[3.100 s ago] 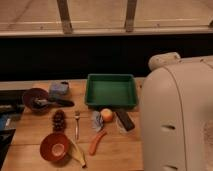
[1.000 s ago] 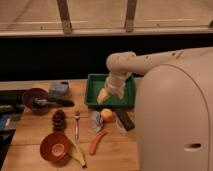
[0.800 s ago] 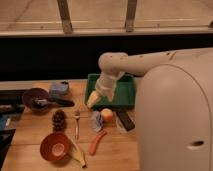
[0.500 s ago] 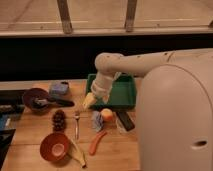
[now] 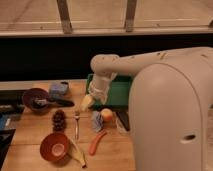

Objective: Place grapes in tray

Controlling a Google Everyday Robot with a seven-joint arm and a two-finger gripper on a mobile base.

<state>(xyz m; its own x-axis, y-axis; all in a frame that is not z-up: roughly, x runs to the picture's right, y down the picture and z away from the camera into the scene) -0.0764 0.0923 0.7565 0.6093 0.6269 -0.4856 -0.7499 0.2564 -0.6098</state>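
In the camera view, the arm had swung left across the tray point(image 5: 121, 92), carrying the fingers point(image 5: 86, 103) to hang near its front-left corner. They stood wide and held nothing. The grapes point(image 5: 59, 120) lay on the desk, left of the fingers and nearer the camera, apart from them, just beyond the fork point(image 5: 76, 123). The approach looked underway, with the pickup not yet made.

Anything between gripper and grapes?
Nothing visible blocks it. The gripper hangs near the tray's front corner; the fork lies flat beside the grapes on the gripper's side, likely no obstacle from above.
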